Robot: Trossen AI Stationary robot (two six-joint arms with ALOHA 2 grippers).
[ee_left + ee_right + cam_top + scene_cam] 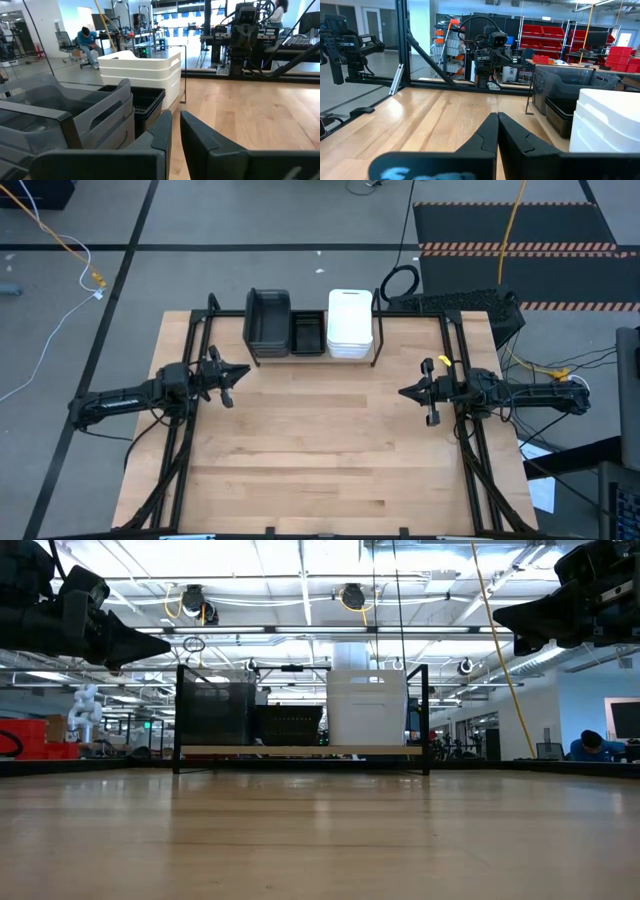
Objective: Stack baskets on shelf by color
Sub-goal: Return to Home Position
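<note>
The shelf [312, 356] stands at the table's far edge and carries three stacks on its wooden board: dark grey baskets [268, 322] on the left, black mesh baskets [307, 335] in the middle, white baskets [350, 322] on the right. They show likewise in the low view: grey [215, 712], black [288, 725], white [367, 706]. My left gripper [243, 372] hovers above the table's left side, slightly open and empty. My right gripper [404, 392] hovers over the right side, shut and empty. Both point toward the table's middle.
Black frame rails [190, 430] run along the table's left and right sides [478, 450]. Bare wooden tabletop [330, 450] spreads between the arms and toward the near edge. A person sits in the room beyond [89, 45].
</note>
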